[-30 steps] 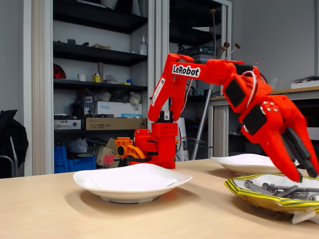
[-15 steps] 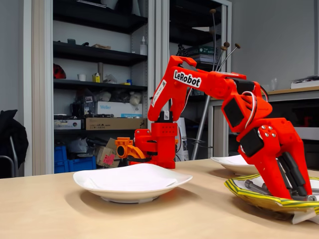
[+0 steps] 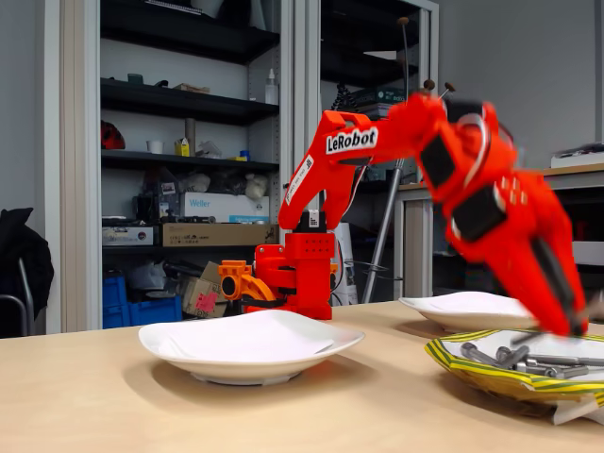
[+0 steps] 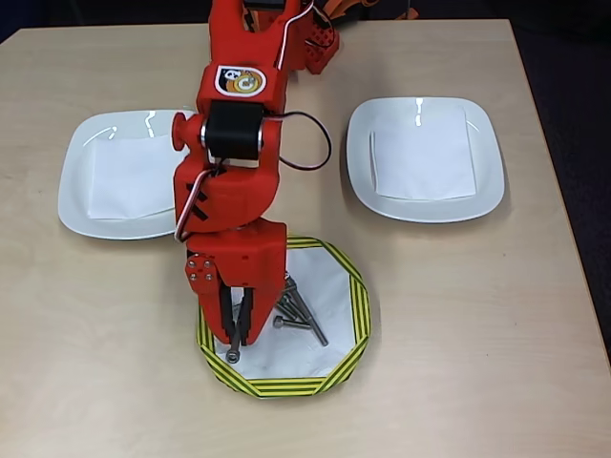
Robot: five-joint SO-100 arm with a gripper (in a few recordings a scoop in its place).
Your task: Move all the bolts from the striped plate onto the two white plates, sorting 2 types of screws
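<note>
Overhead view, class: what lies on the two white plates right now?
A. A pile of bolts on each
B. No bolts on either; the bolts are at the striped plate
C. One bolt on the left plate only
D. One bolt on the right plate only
B: both white plates carry no bolts, while the bolts lie on the striped plate under the gripper.

We see a workshop or lab storeroom: tall dark open shelving (image 3: 179, 142) at upper left crammed with cardboard boxes (image 3: 212, 234) and blue plastic crates (image 3: 142, 304).
</note>
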